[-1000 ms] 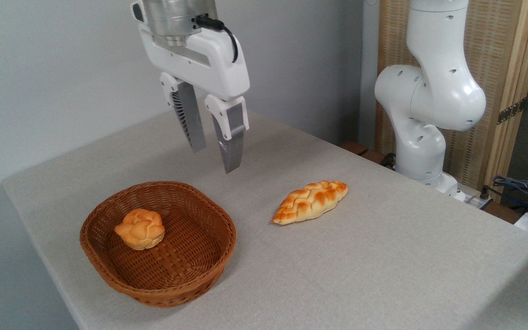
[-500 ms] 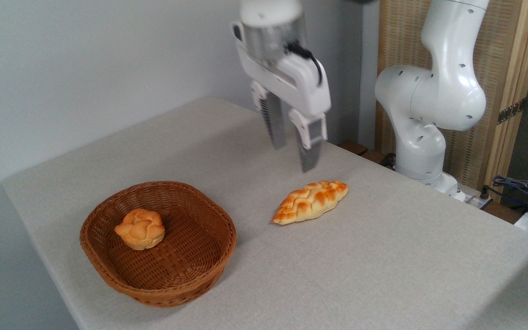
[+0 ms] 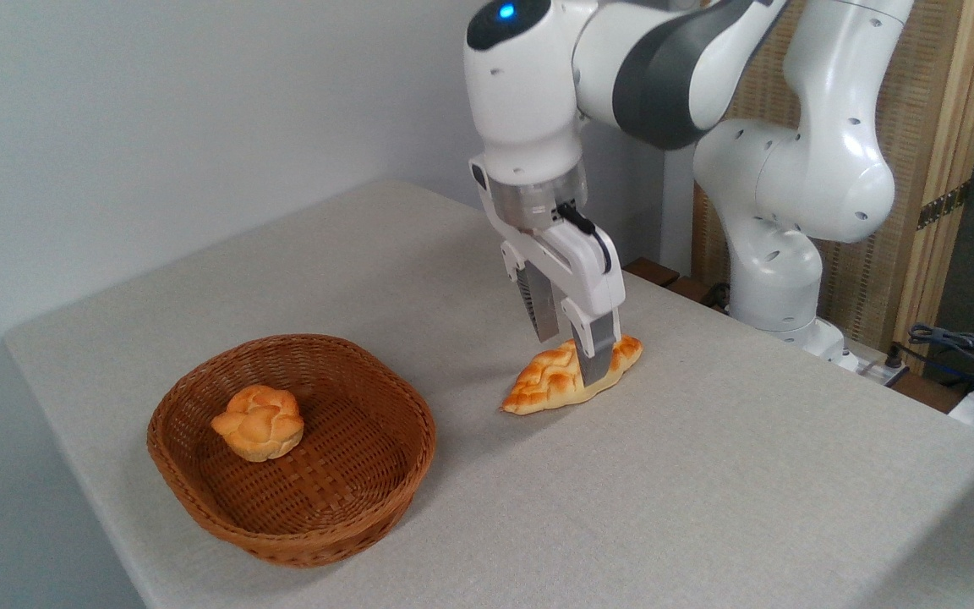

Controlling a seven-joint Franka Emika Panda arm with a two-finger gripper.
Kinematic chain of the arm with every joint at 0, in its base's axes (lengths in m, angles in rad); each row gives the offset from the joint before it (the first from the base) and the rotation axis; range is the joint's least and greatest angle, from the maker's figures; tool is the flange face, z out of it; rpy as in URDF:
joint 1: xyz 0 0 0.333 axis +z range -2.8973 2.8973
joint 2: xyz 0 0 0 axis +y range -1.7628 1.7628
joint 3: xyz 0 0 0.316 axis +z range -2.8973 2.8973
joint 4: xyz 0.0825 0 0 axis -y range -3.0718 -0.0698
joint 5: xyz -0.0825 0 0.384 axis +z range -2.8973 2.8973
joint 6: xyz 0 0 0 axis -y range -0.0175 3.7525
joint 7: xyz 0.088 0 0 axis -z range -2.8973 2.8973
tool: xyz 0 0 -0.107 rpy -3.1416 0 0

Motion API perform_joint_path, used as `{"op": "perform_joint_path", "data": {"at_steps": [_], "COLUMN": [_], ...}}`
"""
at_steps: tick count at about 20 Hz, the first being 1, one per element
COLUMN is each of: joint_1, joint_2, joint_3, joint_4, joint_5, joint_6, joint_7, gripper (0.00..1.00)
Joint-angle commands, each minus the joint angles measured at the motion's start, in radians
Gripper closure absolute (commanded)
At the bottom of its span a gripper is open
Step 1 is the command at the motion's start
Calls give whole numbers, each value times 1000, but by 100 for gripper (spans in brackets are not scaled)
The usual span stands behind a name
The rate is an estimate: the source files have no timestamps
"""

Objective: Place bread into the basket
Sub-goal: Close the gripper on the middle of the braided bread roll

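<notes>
The table (image 3: 707,507), covered in pale grey cloth, is filling most of the view, with its right and near edges cut off by the frame. The white arm (image 3: 791,178) is rising from its base at the table's far right, bending over at the top of the picture, where its upper links are cropped, and pointing its wrist straight down. A blue light is glowing on the wrist housing.

The gripper (image 3: 573,362) is hanging vertically over the bread (image 3: 546,385), its fingers fully open and straddling the loaf's right half. The near finger (image 3: 595,359) is standing in front of the crust and hiding part of it; the far finger is partly hidden behind the gripper body. Contact between the pads and the loaf cannot be confirmed.

The bread is lying on the cloth, to the right of the basket (image 3: 199,495) and apart from it. The basket is sitting near the left edge, holding a small round bun (image 3: 259,423) at its left side.
</notes>
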Motion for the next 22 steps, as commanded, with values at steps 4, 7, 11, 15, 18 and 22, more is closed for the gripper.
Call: {"op": "perform_joint_path", "data": {"at_steps": [4, 7, 11, 15, 18, 22], "joint_1": [-16, -22, -25, -27, -31, -73], "joint_2": [-14, -11, -5, -3, -5, -5], "joint_3": [9, 11, 11, 11, 11, 12], "joint_4": [-59, -62, -64, -64, -61, 95], "joint_5": [1, 1, 1, 1, 1, 7], "joint_6": [47, 47, 43, 35, 20, -202], "joint_7": [28, 80, 80, 82, 80, 54], "gripper": [33, 76, 88, 88, 89, 89]}}
